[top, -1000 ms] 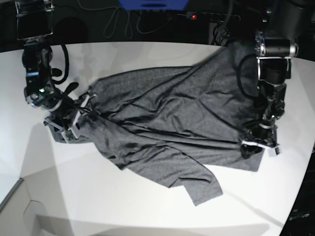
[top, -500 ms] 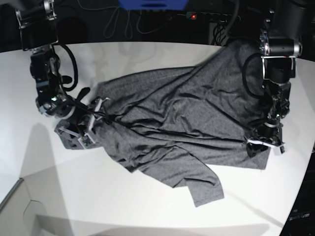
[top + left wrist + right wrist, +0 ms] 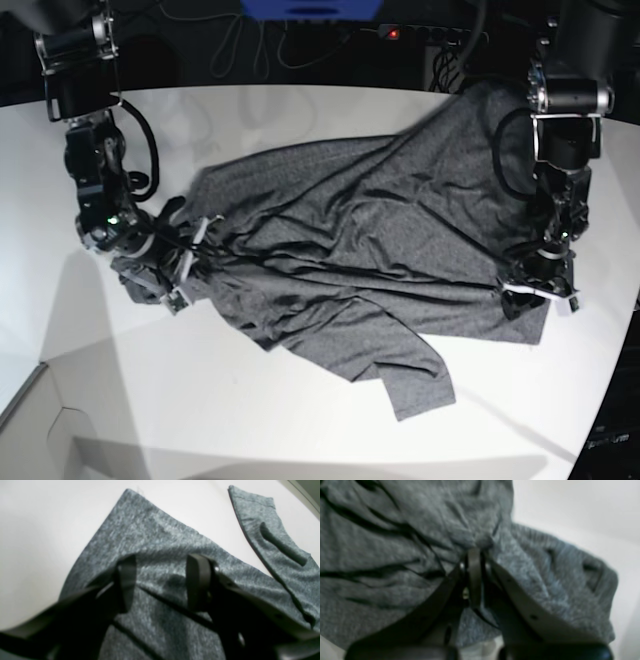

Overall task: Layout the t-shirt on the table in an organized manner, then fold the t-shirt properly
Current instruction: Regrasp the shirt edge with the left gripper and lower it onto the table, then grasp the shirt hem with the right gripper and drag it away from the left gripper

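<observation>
The dark grey t-shirt (image 3: pixel 350 230) lies crumpled and creased across the middle of the white table (image 3: pixel 250 400). My right gripper (image 3: pixel 190 255) is at the shirt's left edge and is shut just above it (image 3: pixel 473 555). My left gripper (image 3: pixel 535 295) sits at the shirt's right lower corner. In the left wrist view it is open (image 3: pixel 161 585), its fingers (image 3: pixel 125 582) apart over a flat corner of fabric (image 3: pixel 155 542). A separate flap of the shirt (image 3: pixel 275 530) lies beside it.
Cables and a power strip with a red light (image 3: pixel 395 33) run behind the table's far edge. The table's curved edge drops off at the right (image 3: pixel 615 400). A lower panel corner shows at the bottom left (image 3: pixel 30 410).
My right gripper has moved right and slightly toward the front, and has shut. My left gripper has shifted slightly and stays at the right corner.
</observation>
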